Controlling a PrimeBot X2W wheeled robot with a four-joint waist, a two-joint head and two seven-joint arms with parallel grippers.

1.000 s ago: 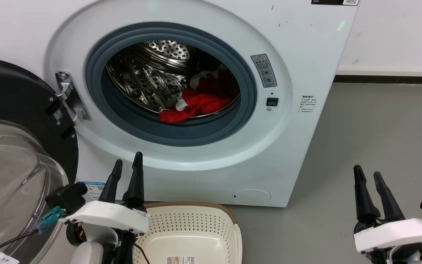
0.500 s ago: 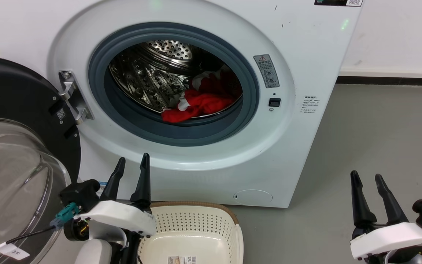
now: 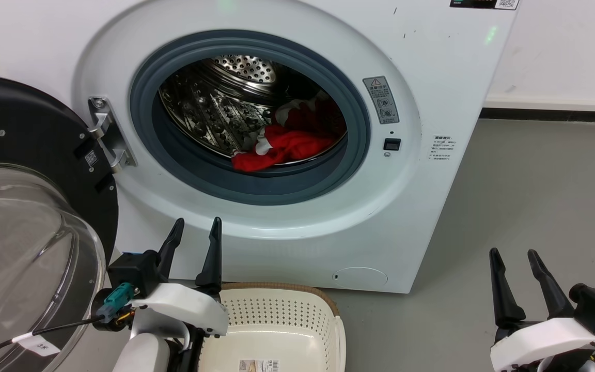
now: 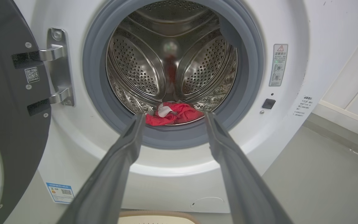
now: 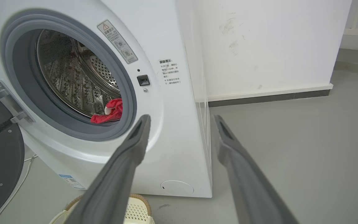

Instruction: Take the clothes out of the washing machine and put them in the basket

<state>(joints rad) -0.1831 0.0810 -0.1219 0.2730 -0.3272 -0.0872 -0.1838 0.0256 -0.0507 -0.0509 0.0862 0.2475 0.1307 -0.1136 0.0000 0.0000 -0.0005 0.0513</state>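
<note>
Clothes rest at drum lip; left claw spread below porthole rim.

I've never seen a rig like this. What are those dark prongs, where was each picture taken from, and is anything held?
The dark prongs are the robot's two claws. The picture showing both comes from its head camera: left claw at the lower left, right claw at the lower right, both open and holding nothing. The other two pictures come from wrist cameras, each looking along its own claw. Ahead stands a white washing machine, its door swung open. A red garment lies in the steel drum. A cream basket sits on the floor below.
</note>
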